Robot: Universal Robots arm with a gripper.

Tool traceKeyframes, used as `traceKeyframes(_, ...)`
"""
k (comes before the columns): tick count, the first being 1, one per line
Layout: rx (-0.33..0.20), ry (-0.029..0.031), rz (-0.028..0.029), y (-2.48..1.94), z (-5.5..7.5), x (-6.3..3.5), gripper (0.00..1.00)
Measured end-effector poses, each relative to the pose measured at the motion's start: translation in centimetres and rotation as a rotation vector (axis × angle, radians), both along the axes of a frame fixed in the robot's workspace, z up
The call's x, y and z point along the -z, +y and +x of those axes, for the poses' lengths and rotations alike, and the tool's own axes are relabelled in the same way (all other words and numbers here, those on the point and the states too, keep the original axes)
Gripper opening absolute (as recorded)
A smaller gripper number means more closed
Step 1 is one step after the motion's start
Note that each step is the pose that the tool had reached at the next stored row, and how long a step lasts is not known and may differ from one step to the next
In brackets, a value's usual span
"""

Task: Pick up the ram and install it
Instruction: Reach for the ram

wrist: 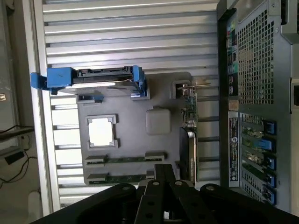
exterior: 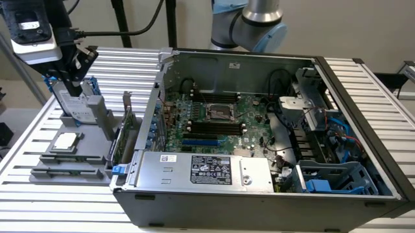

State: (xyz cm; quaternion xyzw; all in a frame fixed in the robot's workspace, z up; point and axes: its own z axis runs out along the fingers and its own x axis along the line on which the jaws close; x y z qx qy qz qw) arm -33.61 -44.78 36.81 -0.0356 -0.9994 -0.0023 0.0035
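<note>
Above the ram [exterior: 71, 157] you have open room, though the upright card [exterior: 128, 133] blocks the exterior view's right and the standing drive [exterior: 75, 107] the far side.

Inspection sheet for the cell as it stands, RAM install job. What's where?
Surface: slatted aluminium table, carrying a grey parts tray and an open grey computer case.
Job's things: two long narrow green ram sticks lying in the tray; the motherboard's black slots look empty.
Clutter: blue-framed drive, square silver processor chip, upright green card, all on the tray.
Grippers: black gripper hanging above the tray, clear of the ram.
Cables: black cable running to the wrist; blue cables inside the case.
Surroundings: beige wall, black stand poles.
</note>
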Motion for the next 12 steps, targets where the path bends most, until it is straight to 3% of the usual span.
traceKeyframes(12, 0.000, 0.0030, -0.0020, -2.26, -2.4, 0.74, 0.11)
